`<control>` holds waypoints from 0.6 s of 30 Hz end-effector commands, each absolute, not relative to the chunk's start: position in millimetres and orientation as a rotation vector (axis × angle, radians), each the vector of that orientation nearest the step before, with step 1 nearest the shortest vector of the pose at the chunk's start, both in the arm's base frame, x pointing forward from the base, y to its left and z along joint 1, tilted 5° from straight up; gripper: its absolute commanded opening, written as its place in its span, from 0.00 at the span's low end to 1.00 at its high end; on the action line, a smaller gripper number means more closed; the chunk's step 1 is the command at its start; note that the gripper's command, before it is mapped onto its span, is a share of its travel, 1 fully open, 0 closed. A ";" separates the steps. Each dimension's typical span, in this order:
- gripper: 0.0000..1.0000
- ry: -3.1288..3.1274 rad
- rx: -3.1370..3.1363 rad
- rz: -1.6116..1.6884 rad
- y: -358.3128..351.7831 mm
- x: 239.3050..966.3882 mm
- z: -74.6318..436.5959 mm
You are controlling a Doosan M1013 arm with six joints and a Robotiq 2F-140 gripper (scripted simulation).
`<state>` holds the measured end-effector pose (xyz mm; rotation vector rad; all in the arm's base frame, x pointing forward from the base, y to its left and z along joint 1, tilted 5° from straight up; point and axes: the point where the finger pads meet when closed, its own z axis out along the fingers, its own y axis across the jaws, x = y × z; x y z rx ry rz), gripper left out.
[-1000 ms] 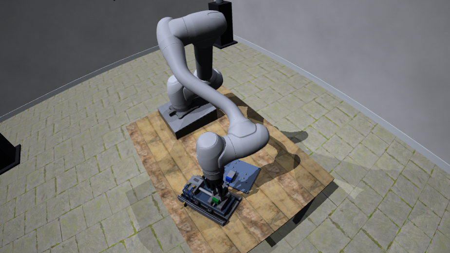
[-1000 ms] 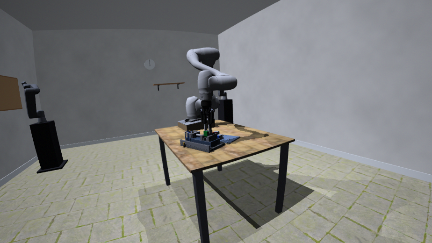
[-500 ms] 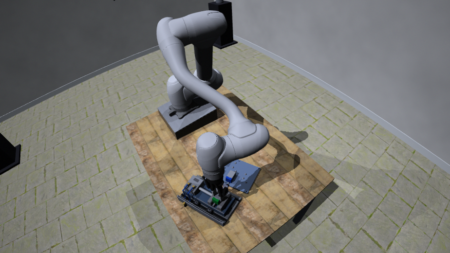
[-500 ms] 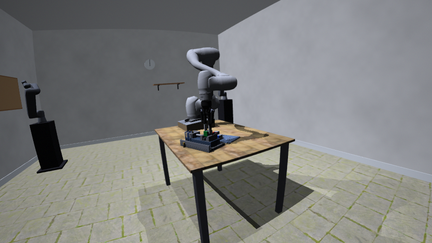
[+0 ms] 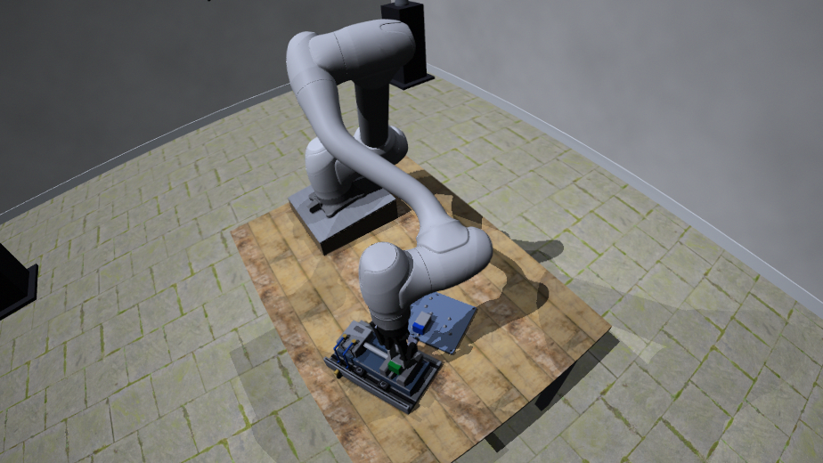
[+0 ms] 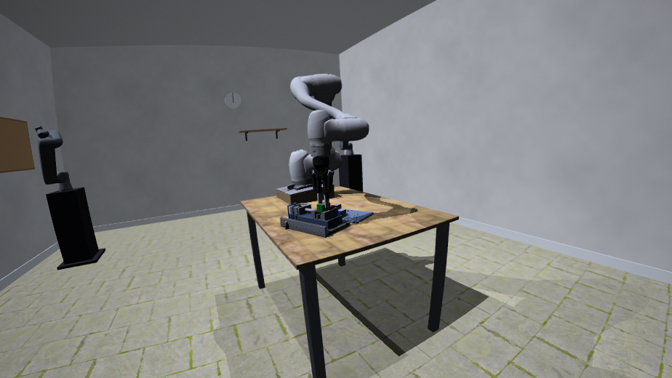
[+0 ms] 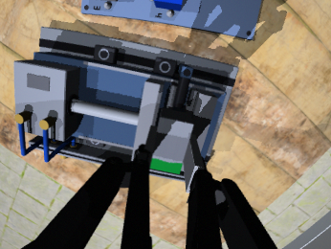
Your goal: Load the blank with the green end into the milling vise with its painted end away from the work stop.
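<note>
My gripper (image 7: 170, 141) is shut on the grey blank with the green end (image 7: 172, 147) and holds it over the milling vise (image 7: 127, 108), in the gap between the jaws. The hose block (image 7: 41, 96) is at the left, and the fixed jaw (image 7: 212, 119) is at the right, close beside the blank. The work stop rod (image 7: 184, 86) stands just beyond the blank's plain end. I cannot tell whether the blank touches the low bars. In the top view the gripper (image 5: 399, 352) and the green end (image 5: 395, 365) show above the vise (image 5: 382, 368).
The vise stands near the wooden table's front edge (image 6: 366, 244). The arm's base (image 5: 345, 213) is behind.
</note>
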<state>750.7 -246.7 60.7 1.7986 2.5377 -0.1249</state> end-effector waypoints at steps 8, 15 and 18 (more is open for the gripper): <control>0.00 2.538 1.799 -0.125 -246.7 750.7 60.1; 0.00 2.538 1.799 -0.125 -246.8 750.7 59.4; 0.00 2.538 1.799 -0.125 -246.8 750.7 59.1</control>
